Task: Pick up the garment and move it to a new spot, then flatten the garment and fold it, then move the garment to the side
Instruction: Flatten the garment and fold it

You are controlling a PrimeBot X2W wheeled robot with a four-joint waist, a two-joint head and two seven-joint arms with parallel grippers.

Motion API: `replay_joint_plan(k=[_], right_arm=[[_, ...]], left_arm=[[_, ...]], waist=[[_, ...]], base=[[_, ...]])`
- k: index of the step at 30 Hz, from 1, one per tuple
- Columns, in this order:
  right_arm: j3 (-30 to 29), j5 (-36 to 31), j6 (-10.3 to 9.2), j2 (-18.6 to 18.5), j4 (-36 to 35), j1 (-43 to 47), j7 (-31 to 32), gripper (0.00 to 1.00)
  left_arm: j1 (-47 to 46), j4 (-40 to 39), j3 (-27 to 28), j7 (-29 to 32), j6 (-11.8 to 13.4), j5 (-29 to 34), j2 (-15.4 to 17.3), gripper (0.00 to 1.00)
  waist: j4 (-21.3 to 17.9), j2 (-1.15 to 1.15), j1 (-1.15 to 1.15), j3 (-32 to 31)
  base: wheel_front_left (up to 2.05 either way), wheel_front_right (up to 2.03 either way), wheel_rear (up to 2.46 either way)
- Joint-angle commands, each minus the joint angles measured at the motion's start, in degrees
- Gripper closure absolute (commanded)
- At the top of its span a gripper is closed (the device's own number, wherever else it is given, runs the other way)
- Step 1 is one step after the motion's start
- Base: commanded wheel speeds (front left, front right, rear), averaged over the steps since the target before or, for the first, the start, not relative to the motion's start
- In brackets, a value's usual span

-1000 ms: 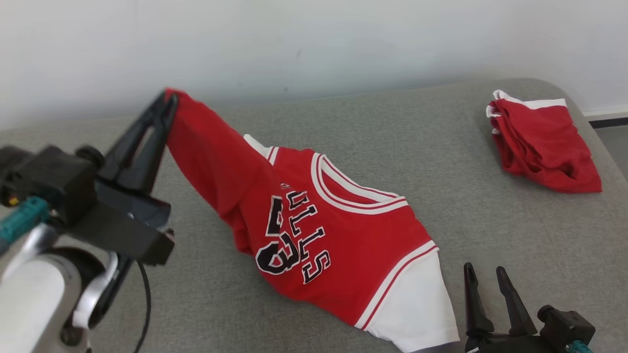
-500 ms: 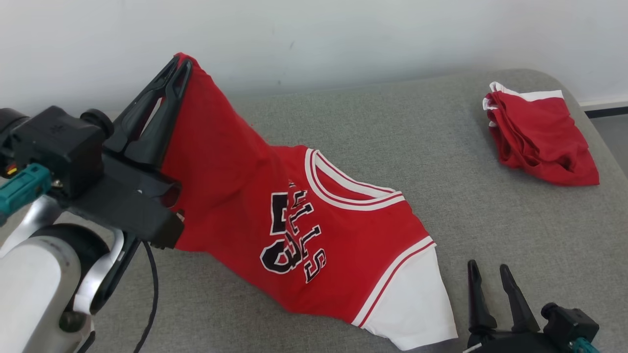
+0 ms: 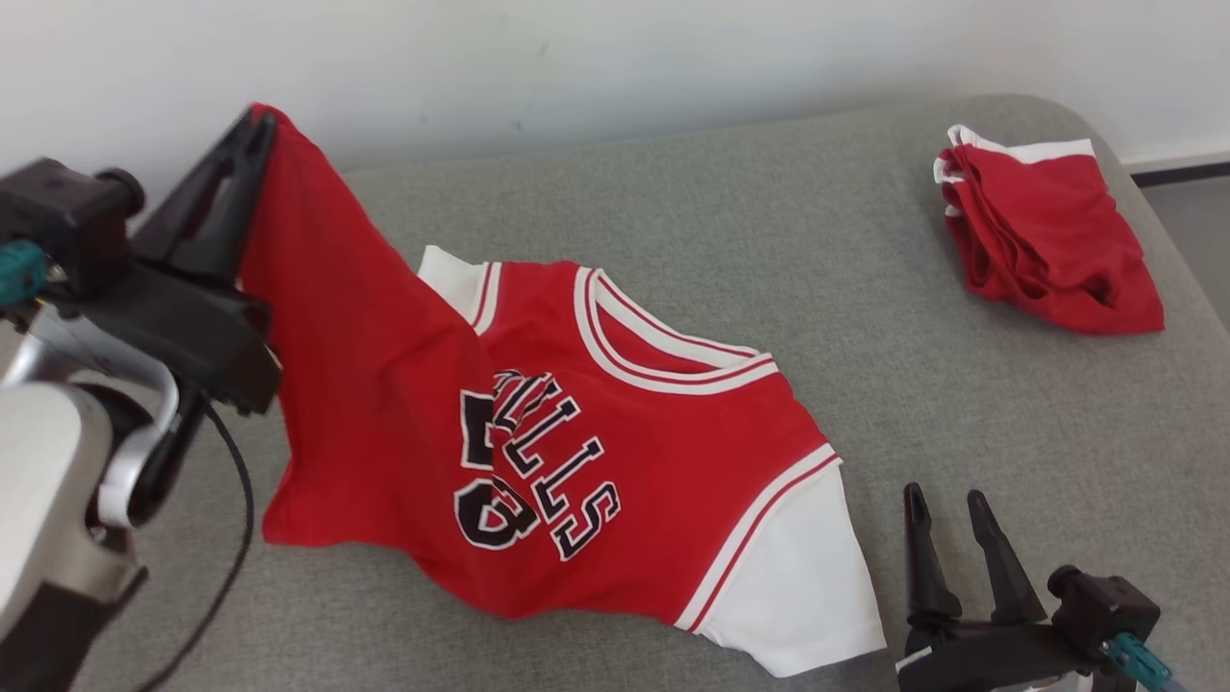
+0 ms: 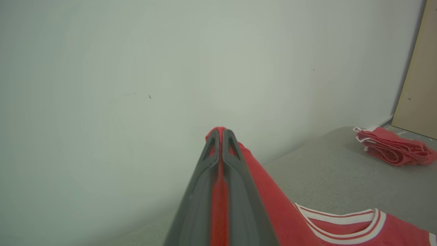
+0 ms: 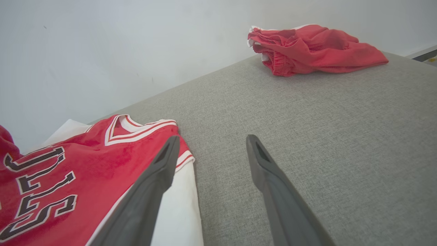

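Note:
The garment [image 3: 615, 423] is a red jersey with white sleeves, white trim and black lettering, lying on the grey cushioned surface [image 3: 769, 221]. My left gripper [image 3: 258, 120] is shut on one edge of it and holds that edge lifted at the upper left, so the cloth hangs in a slope down to the surface. In the left wrist view red fabric [image 4: 218, 205] runs between the closed fingers. My right gripper [image 3: 942, 505] stands open at the lower right, just right of the white sleeve [image 3: 798, 577], nothing between its fingers [image 5: 160, 177].
A second red garment [image 3: 1047, 240] lies bunched at the far right of the surface, also seen in the right wrist view [image 5: 314, 48]. A pale wall [image 3: 615, 58] rises behind. The surface's rounded right edge [image 3: 1182, 279] drops to the floor.
My left gripper has carried the held edge leftward, spreading the jersey wider; a white sleeve now shows behind it. The camera has also shifted. The right gripper stays open in place.

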Motion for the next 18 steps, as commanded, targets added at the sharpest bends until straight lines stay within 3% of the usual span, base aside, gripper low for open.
replay_joint_plan(k=[1, 12, 13, 15, 18], right_arm=[[0.16, -0.42, -0.13, 0.04, 0.23, -0.93, -0.01, 0.0], [2.56, 0.16, -0.12, 0.04, 0.3, -5.2, -0.01, 0.0], [3.08, 0.44, -0.12, 0.08, 0.18, -5.68, -0.01, 0.0], [3.32, 0.78, -0.12, 0.05, 0.14, -5.78, -0.01, 0.0], [3.29, 0.94, -0.12, 0.05, 0.25, -5.52, -0.01, 0.0]], left_arm=[[-1.93, 3.22, 0.17, -1.23, -1.16, -0.47, -0.52, 1.0], [-12.93, 25.8, -2.34, -8.11, -6.18, 2.58, -0.8, 1.0], [-14.26, 29.86, -3.96, -8.73, -6.69, 3.58, -0.51, 0.74], [-15.55, 33.54, -4.36, -9.81, -6.74, 3.11, -1.17, 0.0], [-16.38, 38.05, -5.65, -11.02, -7.05, 2.86, -1.76, 0.0]], waist=[[-1.04, 0.0, 0.0, 1.34], [-6.12, 0.0, 0.0, 6.65], [-6.98, 0.0, 0.0, 7.35], [-7.47, 0.0, 0.0, 7.8], [-7.55, 0.0, 0.0, 7.94]], base=[[0.0, 0.0, 0.0], [0.0, 0.0, 0.0], [0.0, 0.0, 0.0], [0.0, 0.0, 0.0], [0.0, 0.0, 0.0]])
